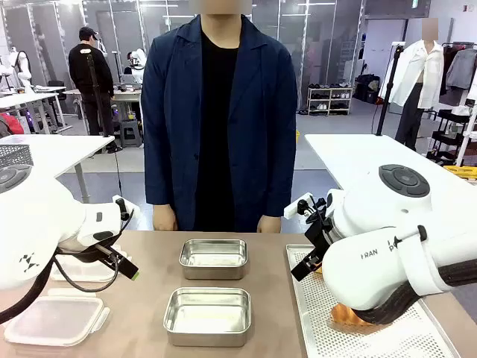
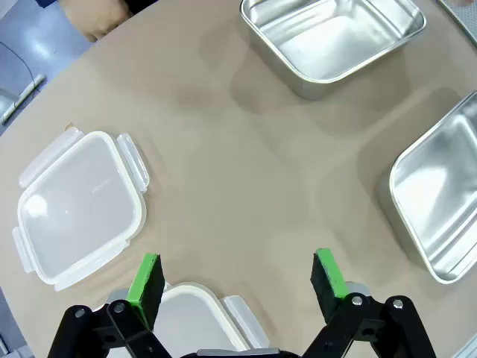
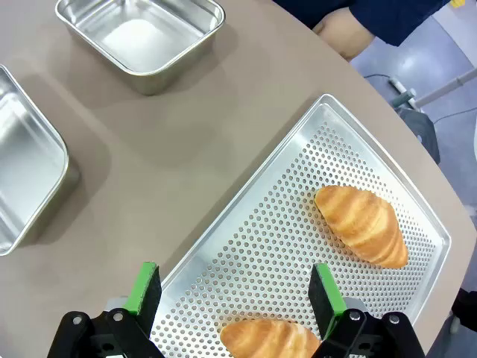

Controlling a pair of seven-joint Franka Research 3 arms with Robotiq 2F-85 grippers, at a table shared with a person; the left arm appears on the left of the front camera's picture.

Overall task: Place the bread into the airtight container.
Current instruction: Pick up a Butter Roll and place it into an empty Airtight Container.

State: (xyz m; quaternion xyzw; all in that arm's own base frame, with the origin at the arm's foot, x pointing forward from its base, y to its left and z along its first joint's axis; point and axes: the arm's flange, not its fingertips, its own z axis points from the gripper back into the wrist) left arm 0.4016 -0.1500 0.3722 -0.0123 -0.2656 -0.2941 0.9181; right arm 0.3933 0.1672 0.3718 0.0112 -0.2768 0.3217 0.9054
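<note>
right end effector [image 3: 235, 276] is released, jaws wide with nothing between them, hovering over the perforated tray [image 3: 261, 239] at the right edge of the worktop [image 3: 186, 134]. Bread is two croissants, both on that tray. The near croissant [image 3: 268, 339] lies right under the end effector, between the fingers and closer to the one on the wrist view's right; can't tell the height gap. The far croissant [image 3: 363, 224] lies beyond that finger, apart from it, toward the tray's outer corner.

left end effector [image 2: 237, 262] is also released and empty, over the worktop's left near corner. The first lid [image 2: 194, 321] is just under it, the second lid [image 2: 78, 209] beside.

Two steel containers sit mid-worktop, open-topped and empty: far container [image 1: 214, 259] and near container [image 1: 208, 315]. A person stands at the far edge, both hands [image 1: 165, 218] hanging by it.
</note>
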